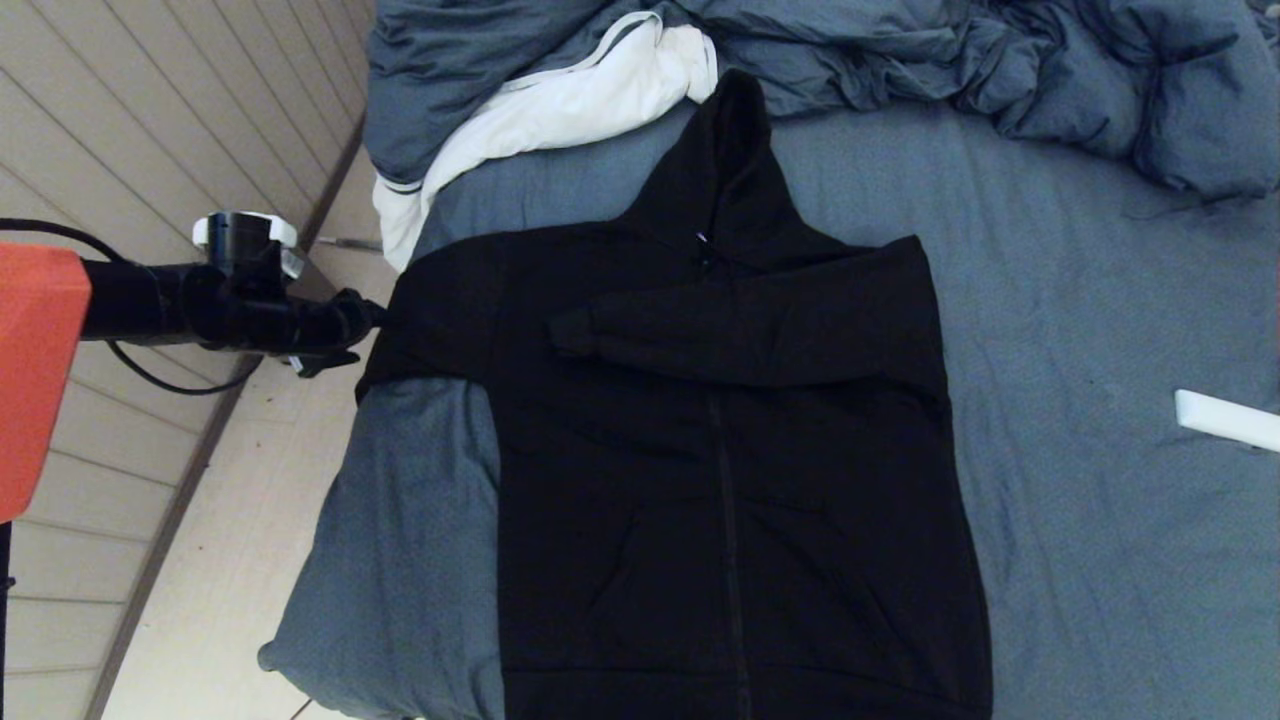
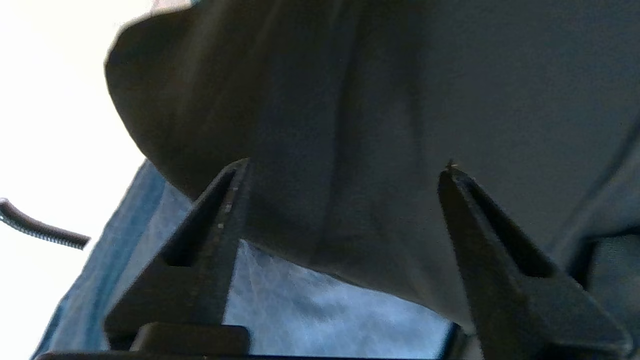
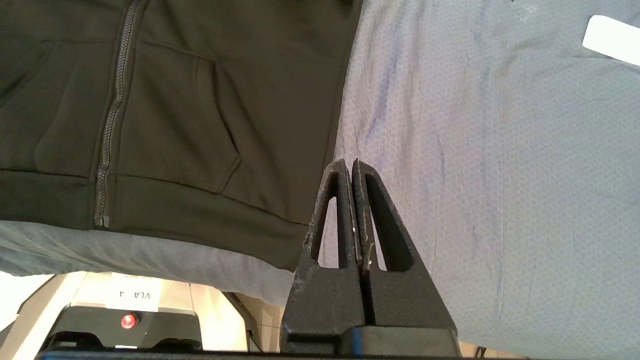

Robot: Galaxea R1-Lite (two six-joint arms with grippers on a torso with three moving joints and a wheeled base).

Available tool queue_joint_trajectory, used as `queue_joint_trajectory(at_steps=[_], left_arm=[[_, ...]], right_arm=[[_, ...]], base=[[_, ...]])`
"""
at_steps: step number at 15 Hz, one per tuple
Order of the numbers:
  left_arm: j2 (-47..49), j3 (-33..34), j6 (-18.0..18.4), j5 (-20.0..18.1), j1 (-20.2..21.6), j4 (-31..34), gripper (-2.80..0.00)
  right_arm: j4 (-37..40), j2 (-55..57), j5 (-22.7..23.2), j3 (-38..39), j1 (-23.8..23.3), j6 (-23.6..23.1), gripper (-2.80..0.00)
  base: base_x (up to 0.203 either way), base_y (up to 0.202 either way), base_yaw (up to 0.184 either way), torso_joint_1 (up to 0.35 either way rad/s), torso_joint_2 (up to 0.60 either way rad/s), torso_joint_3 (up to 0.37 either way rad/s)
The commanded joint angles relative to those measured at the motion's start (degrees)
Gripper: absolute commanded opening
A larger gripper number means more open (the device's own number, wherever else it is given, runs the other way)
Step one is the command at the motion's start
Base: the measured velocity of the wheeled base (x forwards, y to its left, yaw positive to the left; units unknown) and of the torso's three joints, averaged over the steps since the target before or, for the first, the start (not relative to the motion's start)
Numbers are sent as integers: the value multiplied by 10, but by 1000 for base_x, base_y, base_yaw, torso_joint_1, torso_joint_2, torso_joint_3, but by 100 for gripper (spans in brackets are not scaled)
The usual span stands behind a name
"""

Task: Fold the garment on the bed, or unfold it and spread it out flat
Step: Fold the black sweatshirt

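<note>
One black hooded garment [image 1: 730,450], one bed [image 1: 1080,330], one rumpled duvet [image 1: 900,50], one flat white object [image 1: 1228,420], two grippers: left gripper [image 1: 345,335], right gripper [image 3: 352,167]

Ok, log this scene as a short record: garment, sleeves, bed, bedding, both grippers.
garment: large black zip-front hooded sweatshirt, lying front up on the bed, hood toward the duvet
sleeves: one sleeve folded across the chest; the other sleeve reaches the bed's left edge
bed: wide bed with blue-grey textured sheet
bedding: puffy blue-grey duvet and a separate white cloth, bunched at the far end
left gripper: open, at the end of the outstretched sleeve
right gripper: shut, above the sheet near the ribbed hem
</note>
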Motion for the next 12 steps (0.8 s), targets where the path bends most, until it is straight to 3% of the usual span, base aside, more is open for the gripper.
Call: queue_joint_trajectory(at_steps=[1, 10, 11, 12], left_arm=[[17, -2, -2, -2, -6, 0, 0], [38, -7, -2, -1, -21, -3, 0], [39, -7, -2, -1, -22, -3, -280], [39, -7, -2, -1, -22, -3, -280]], right_arm=[[0, 1, 0, 0, 0, 0, -280], [0, 1, 0, 0, 0, 0, -280], [0, 1, 0, 0, 0, 0, -280], [0, 1, 0, 0, 0, 0, -280]], base=[[0, 0, 0, 0, 0, 0], [0, 0, 0, 0, 0, 0], [0, 0, 0, 0, 0, 0], [0, 0, 0, 0, 0, 0]])
